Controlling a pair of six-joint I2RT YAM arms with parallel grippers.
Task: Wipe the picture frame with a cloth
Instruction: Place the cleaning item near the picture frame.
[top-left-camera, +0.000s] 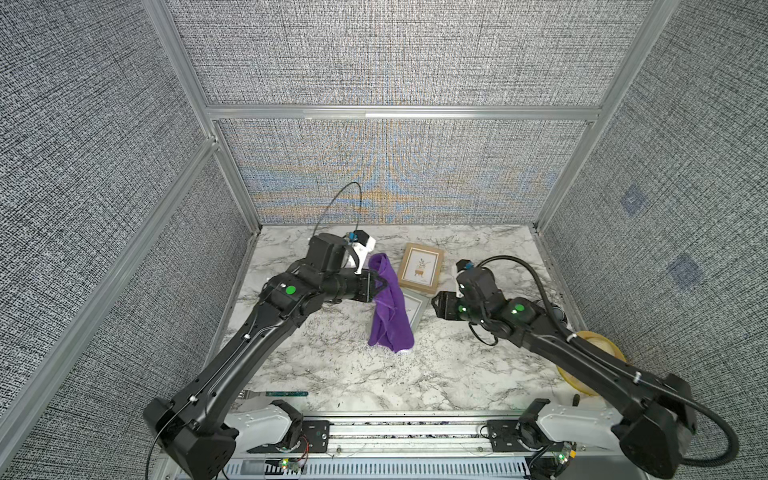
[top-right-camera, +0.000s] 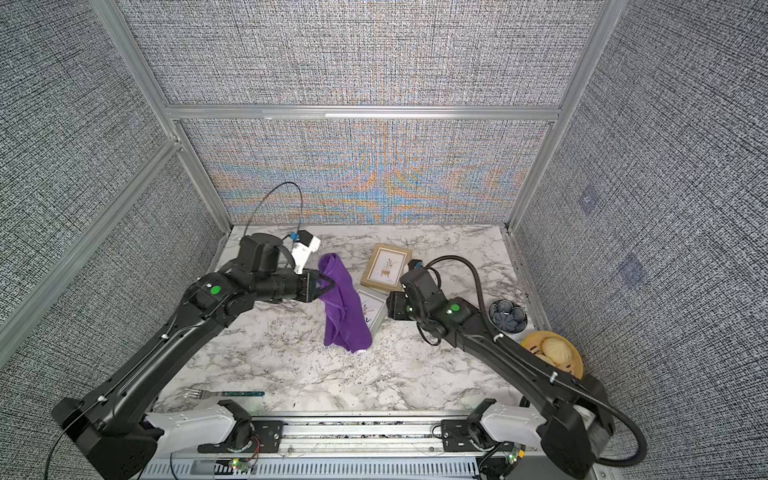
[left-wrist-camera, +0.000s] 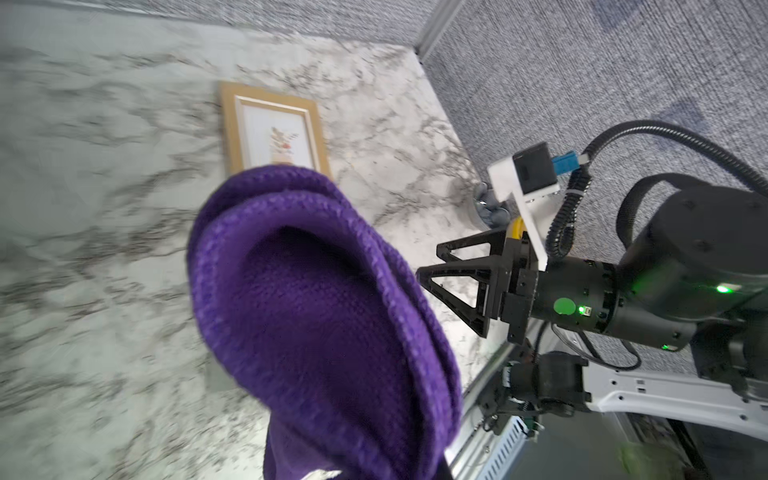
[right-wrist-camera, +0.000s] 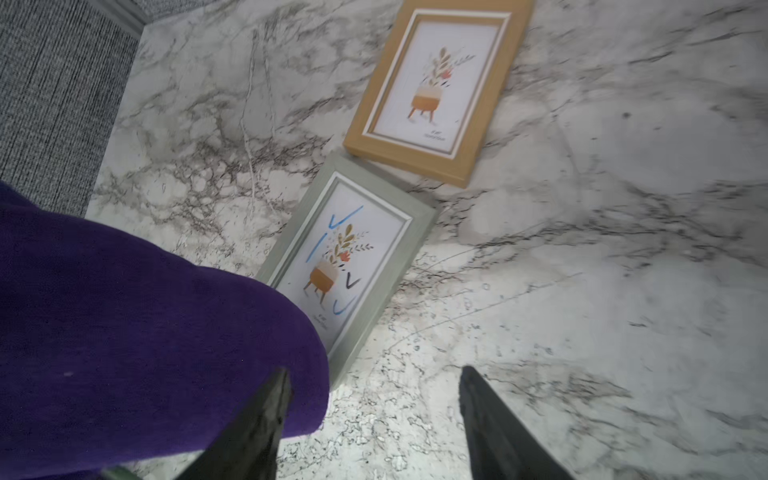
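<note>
Purple terry cloth (top-left-camera: 390, 309) was found pinched in the left gripper (top-left-camera: 384, 284), whose jaws were closed on a bunched fold near the upper end of the fabric. From that grip the cloth (top-right-camera: 345, 309) hung down as a long folded strip across the left part of the grey picture frame (top-left-camera: 417, 312), hiding that part in both top views. Above the grip, a rounded loop of cloth (left-wrist-camera: 316, 316) stood up past the fingers. A white label showed at the strip's lower end. Whether that end touched the marble table (top-left-camera: 332, 365) could not be determined.

The grey picture frame (right-wrist-camera: 357, 266) lay flat and face up, with blue and black pen strokes on its glass around a potted-plant print.

The right gripper (top-left-camera: 434, 302) hovered just off the right side of the grey picture frame (top-right-camera: 374, 314), its fingers spread wide with nothing between them. In the wrist view, the right gripper (right-wrist-camera: 374, 374) showed bare table between its tips. It stood apart from the cloth in both top views.

A wooden picture frame (top-left-camera: 420, 268) lay just beyond the far end of the grey picture frame, their corners nearly meeting. A fork (top-right-camera: 224, 393) lay well apart from it, towards the robot and to the left. A blue patterned bowl (top-right-camera: 508, 316) and a yellow dish (top-right-camera: 552, 353) sat well to its right.
</note>
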